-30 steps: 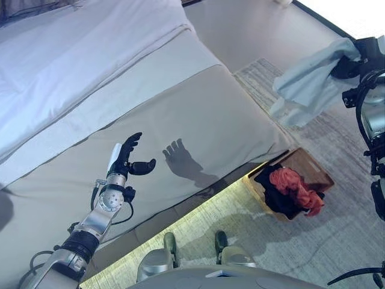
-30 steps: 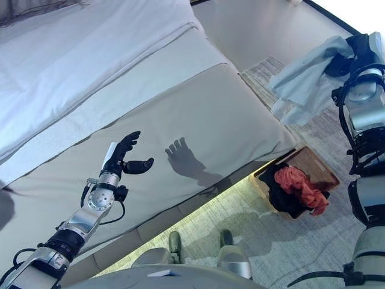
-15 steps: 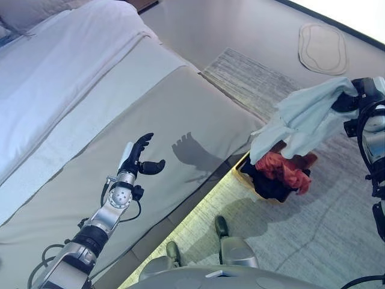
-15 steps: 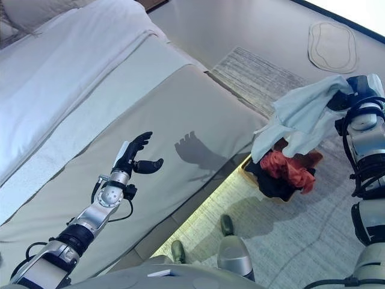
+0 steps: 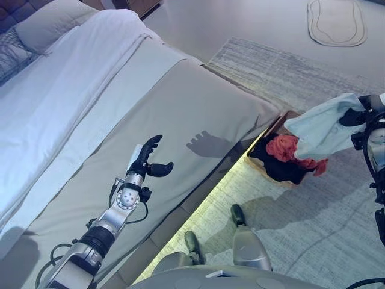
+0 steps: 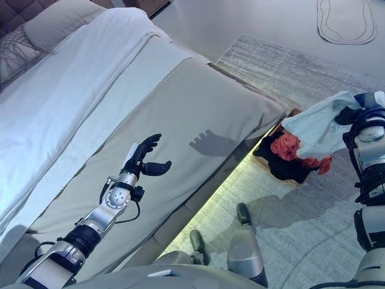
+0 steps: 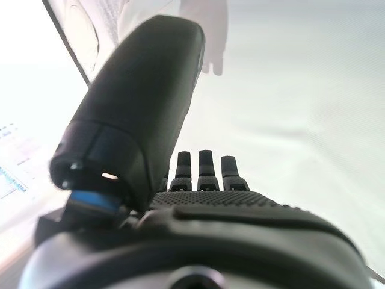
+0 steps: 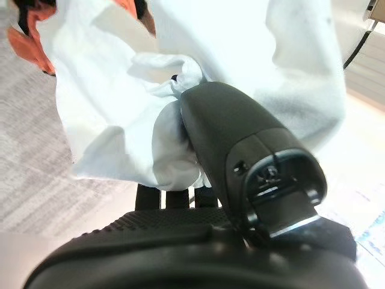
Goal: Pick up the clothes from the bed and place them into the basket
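Holding a pale blue garment [image 5: 322, 129] bunched in its fingers and thumb, the right robot hand [image 5: 356, 114] is hanging it just above the basket [image 5: 272, 127] on the rug [image 5: 313, 205] at the bed's foot corner; the wrist view is showing the cloth wrapped around the thumb, so the grip is looking firm. The cloth's lower edge is draping over the basket's far side, touching or nearly touching the red garment [image 5: 283, 147] that is lying on top of a dark garment [image 5: 274, 168] inside. Left robot hand [image 5: 147, 162] is hovering over the bed [image 5: 120, 120], fingers straight and relaxed, thumb out, gripping nothing. Progress: I'm judging this as late stage. Two pieces are sitting in the basket, a third is in hand over it, not released yet. The visible part of the bed cover is showing no loose clothes, though the head end is only partly in view, so I can't rule out more. What's left: open the right fingers so the blue piece drops inside the rim, not over the edge.
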`<state>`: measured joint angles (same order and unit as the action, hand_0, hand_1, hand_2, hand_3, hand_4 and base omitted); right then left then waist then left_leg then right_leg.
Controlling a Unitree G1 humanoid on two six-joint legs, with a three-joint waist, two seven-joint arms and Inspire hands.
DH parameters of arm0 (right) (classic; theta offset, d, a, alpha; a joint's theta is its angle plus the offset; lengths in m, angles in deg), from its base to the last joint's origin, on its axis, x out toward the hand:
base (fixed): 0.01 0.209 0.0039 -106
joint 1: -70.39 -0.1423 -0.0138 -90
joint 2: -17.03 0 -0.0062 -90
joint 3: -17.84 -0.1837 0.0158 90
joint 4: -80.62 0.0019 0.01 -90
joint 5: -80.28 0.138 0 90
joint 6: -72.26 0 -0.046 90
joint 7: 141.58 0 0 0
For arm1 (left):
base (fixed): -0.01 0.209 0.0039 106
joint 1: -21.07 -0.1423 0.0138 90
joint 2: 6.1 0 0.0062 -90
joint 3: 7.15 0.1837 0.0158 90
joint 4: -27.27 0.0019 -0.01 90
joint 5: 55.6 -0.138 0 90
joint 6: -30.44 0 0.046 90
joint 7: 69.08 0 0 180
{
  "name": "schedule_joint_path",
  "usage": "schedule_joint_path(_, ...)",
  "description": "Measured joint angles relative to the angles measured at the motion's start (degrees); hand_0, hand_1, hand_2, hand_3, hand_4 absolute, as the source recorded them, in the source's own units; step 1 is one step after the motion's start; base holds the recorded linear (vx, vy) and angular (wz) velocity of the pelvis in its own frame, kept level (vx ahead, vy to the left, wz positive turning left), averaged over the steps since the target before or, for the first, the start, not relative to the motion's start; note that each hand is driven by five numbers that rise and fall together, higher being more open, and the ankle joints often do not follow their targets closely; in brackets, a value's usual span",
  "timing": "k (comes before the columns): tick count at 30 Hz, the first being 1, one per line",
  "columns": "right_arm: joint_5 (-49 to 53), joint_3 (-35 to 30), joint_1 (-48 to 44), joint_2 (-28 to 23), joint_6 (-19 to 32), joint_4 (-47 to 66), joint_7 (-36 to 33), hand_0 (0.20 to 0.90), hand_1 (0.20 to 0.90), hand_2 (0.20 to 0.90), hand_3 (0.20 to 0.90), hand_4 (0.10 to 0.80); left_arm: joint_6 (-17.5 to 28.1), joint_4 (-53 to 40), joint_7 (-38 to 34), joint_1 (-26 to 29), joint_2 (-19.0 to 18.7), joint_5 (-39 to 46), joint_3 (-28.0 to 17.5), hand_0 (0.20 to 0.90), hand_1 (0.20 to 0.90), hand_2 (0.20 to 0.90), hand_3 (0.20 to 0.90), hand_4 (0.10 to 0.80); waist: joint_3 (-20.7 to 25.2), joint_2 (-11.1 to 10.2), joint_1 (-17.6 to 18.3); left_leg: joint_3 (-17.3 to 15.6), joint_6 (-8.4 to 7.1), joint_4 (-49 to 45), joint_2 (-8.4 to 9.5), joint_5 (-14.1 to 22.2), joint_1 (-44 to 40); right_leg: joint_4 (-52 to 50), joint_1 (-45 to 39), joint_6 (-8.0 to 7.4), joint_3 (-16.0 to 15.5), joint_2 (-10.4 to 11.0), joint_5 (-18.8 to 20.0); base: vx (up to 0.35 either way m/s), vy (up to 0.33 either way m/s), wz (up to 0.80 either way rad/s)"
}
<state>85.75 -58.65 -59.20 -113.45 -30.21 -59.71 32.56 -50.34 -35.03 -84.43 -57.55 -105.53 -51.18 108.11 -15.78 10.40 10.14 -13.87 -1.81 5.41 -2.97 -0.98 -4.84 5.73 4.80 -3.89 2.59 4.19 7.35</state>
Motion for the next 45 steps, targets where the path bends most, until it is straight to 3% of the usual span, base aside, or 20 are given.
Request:
schedule_joint_path(5, -0.1, 0.0, 0.8, 0.0, 0.0, -0.6, 0.0, 0.3, 0.3, 0.3, 0.2, 0.1, 0.0, -0.1, 0.0, 0.0, 0.8, 0.0, 0.8, 0.9, 0.9, 0.9, 0.9, 0.8, 0.0, 0.3, 0.2, 0.0, 0.32, 0.0, -0.3, -0.5, 0.1, 0.0, 0.1, 0.05, -0.1, -0.3, 0.1, 0.0, 0.0, 0.0)
schedule_joint_path(6, -0.1, 0.0, 0.8, 0.0, 0.0, -1.0, -0.1, 0.361, 0.361, 0.361, 0.271, 0.171, 0.0, -0.2, 0.0, 0.0, 0.8, 0.0, 1.0, 0.9, 0.9, 0.9, 0.9, 0.8, 0.0, 0.3, 0.2, 0.0, 0.12, 0.0, -0.3, -0.7, 0.1, 0.0, 0.1, 0.02, -0.1, -0.3, 0.3, -0.031, -0.021, 0.0)
schedule_joint_path(7, -0.2, 0.0, 0.8, 0.0, 0.0, -1.4, -0.1, 0.9, 0.9, 0.9, 0.9, 0.8, 0.0, -0.2, 0.0, 0.0, 0.8, 0.0, 1.2, 0.9, 0.9, 0.9, 0.9, 0.8, 0.0, 0.3, 0.1, -0.1, -0.15, -0.1, -0.28, -1.0, 0.1, 0.0, 0.1, 0.19, -0.2, -0.3, 0.6, -0.033, -0.012, 0.01)
schedule_joint_path(22, -2.3, 0.0, 0.3, 0.0, 0.1, -2.8, -0.2, 0.9, 0.9, 0.9, 0.9, 0.8, 0.0, -0.2, -0.1, 0.2, 0.7, 0.1, 1.3, 0.9, 0.9, 0.9, 0.9, 0.8, -0.4, 0.7, -2.4, 0.3, 0.03, -0.3, -0.06, -1.5, -0.6, 0.0, -1.0, 0.37, -1.5, 0.1, 0.7, -0.007, 0.0, 0.03)
schedule_joint_path(45, -2.4, 0.0, 0.2, 0.0, 0.4, -2.2, -1.5, 0.9, 0.9, 0.9, 0.9, 0.8, 0.0, -0.2, 0.6, 0.0, 0.7, 0.1, 1.0, 0.9, 0.9, 0.9, 0.9, 0.8, -0.9, 0.0, -3.3, 2.0, 0.08, -0.3, -0.25, -1.3, -2.5, -0.3, -3.7, 0.12, -3.0, 0.1, 0.5, 0.013, 0.002, 0.02)
